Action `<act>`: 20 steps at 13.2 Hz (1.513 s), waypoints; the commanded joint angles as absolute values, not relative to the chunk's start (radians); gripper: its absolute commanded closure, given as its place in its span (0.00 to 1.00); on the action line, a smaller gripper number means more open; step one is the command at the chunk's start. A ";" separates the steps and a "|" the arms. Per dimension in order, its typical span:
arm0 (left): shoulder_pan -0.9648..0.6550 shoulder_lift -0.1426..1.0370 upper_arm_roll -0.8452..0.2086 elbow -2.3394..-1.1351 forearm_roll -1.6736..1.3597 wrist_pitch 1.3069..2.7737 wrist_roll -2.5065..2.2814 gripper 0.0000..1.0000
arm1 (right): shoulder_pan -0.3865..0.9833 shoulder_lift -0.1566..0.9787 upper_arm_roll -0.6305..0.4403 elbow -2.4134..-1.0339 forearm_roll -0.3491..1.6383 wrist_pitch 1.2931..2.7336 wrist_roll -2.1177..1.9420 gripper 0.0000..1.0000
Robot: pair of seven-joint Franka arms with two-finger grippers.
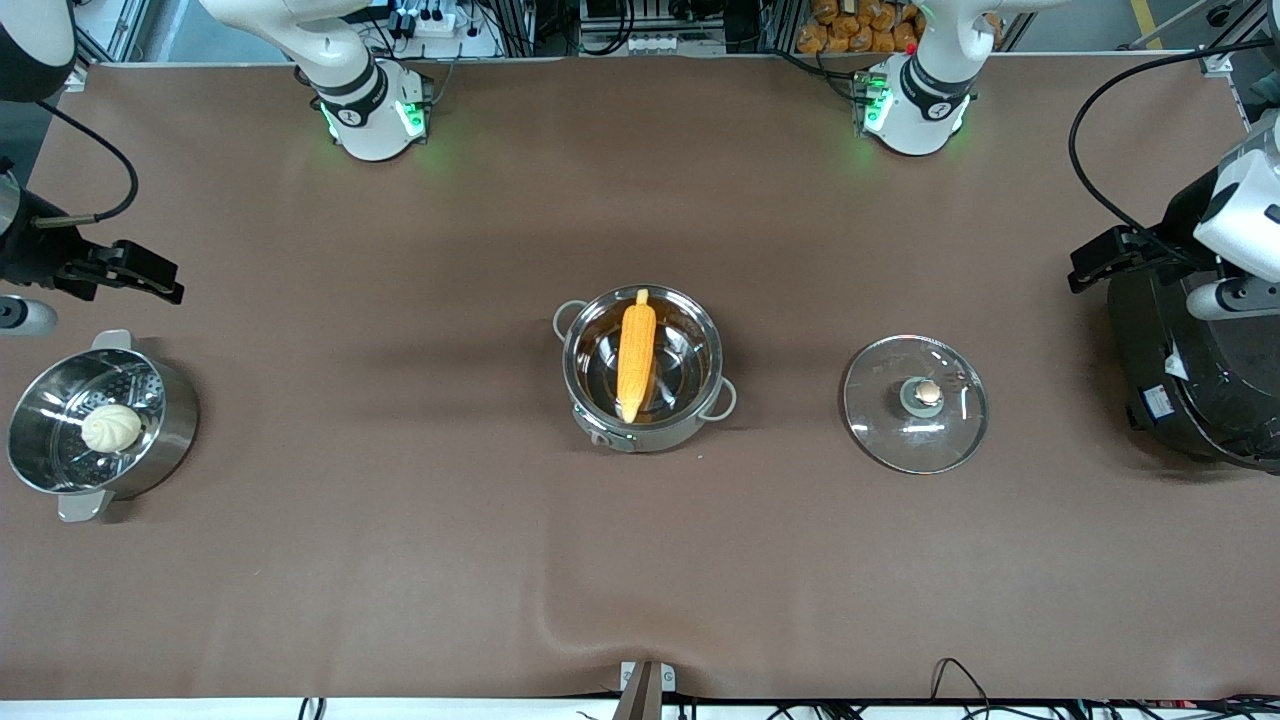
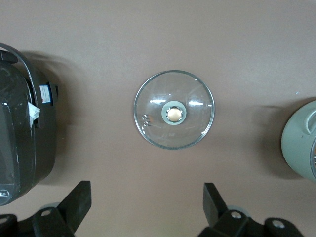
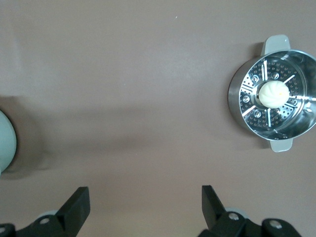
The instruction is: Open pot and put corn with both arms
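While the yellow-orange corn cob point(image 1: 636, 355) lies in the shiny round steel pot point(image 1: 642, 368), and the glass lid point(image 1: 915, 403) rests on the tabletop point(image 1: 400, 560) beside it, the left gripper point(image 2: 147, 205) and right gripper point(image 3: 145, 207) hang with jaws released; the task seems finished, so both arms need only wait.

- The table point(image 1: 400, 560) is covered by a brown mat with a slight ripple near the front camera's edge.
- The pot point(image 1: 700, 420) stands mid-table, lid off.
- The glass lid point(image 1: 880, 440) lies flat beside it, toward the left arm's end, knob up.
- A black cooker point(image 1: 1190, 400) sits at that end.
- A steel steamer pot point(image 1: 170, 420) stands at the right arm's end.
- Both arm bases stand along the edge farthest from the front camera.
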State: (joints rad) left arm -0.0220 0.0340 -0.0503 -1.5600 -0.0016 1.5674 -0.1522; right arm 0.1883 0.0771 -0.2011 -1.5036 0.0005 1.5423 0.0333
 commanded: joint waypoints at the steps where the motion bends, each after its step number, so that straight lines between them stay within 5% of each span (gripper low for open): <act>1: -0.009 -0.017 -0.058 -1.606 -0.023 1.574 -0.121 0.00 | 0.157 0.110 -0.184 -1.424 0.018 1.514 0.025 0.00; 10: -0.006 -0.049 -0.067 -1.617 -0.006 1.560 -0.083 0.00 | 0.096 0.095 -0.176 -1.436 0.020 1.493 0.053 0.00; 20: -0.014 -0.031 -0.067 -1.574 0.023 1.536 -0.072 0.00 | 0.167 -0.072 -0.176 -1.680 0.003 1.575 -0.103 0.00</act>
